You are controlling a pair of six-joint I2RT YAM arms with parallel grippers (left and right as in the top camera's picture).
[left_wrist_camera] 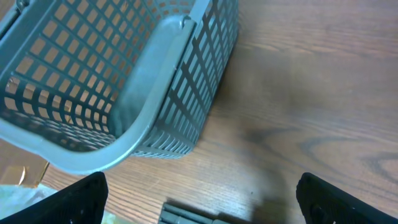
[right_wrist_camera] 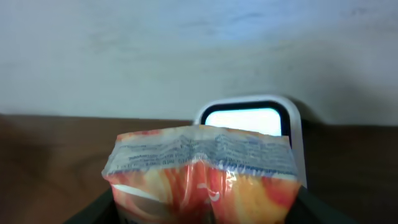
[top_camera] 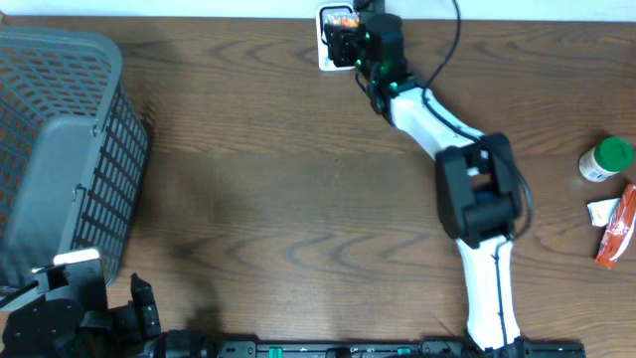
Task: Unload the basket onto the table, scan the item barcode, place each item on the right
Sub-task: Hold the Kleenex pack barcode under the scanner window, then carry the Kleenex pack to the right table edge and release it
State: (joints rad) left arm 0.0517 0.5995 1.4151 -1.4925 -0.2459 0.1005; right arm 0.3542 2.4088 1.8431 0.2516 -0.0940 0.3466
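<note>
Your right gripper (right_wrist_camera: 199, 214) clamped an orange packet (right_wrist_camera: 199, 168) before the scanner (right_wrist_camera: 293, 130); left gripper (left_wrist_camera: 202, 194) gaped empty; squaring its barcode to the window (right_wrist_camera: 242, 120) seemed wise.

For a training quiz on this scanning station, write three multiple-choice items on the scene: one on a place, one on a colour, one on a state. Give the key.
1. Where does the grey basket stand?
A. at the table's left end
B. at its right end
C. in the middle

2. What colour is the lid of the bottle?
A. red
B. green
C. blue

3. What is between the jaws of the right gripper?
A. nothing
B. the bottle
C. an orange packet

Key:
1. A, the basket fills the left side of the overhead view.
2. B, the lid shows green near the right edge.
3. C, the right wrist view shows the packet held up before the scanner.
</note>
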